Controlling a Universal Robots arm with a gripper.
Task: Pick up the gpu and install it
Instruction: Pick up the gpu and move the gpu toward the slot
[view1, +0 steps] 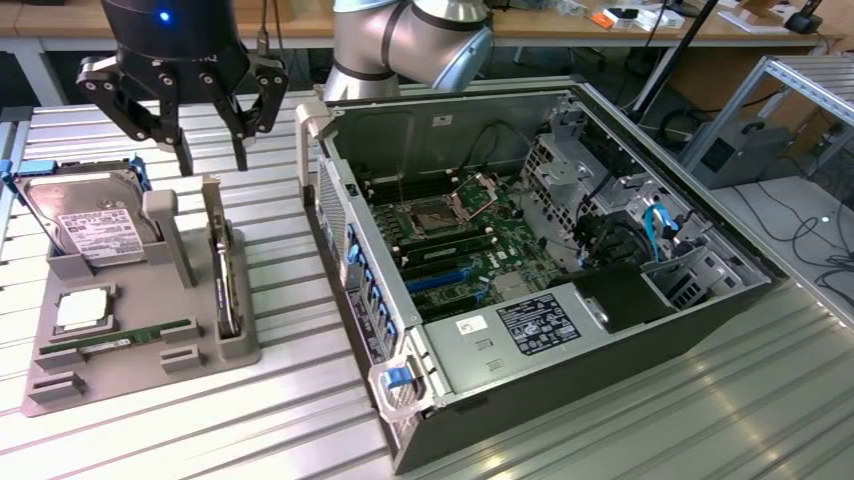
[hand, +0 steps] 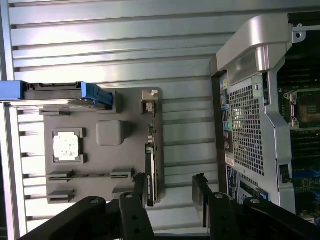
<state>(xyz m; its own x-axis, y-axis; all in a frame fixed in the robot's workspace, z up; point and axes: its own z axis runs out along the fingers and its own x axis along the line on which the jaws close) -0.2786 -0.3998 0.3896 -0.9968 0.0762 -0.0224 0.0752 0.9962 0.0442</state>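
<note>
The jaws hang spread and empty above the gpu (view1: 224, 280), edge-on in its tray (view1: 147, 295).

No text can be read anywhere. White label (view1: 100, 238) on the drive (view1: 64, 195): printed lines and a barcode-like block, illegible. Black label (view1: 538, 326) on the silver box (view1: 470, 362) inside the case (view1: 561, 400): white print, illegible. White sticker (view1: 473, 326) just beside the black label: dark marks, illegible. In the wrist view, a sticker strip (hand: 229, 160) on the case rear: red and white, print too small to tell.
</note>
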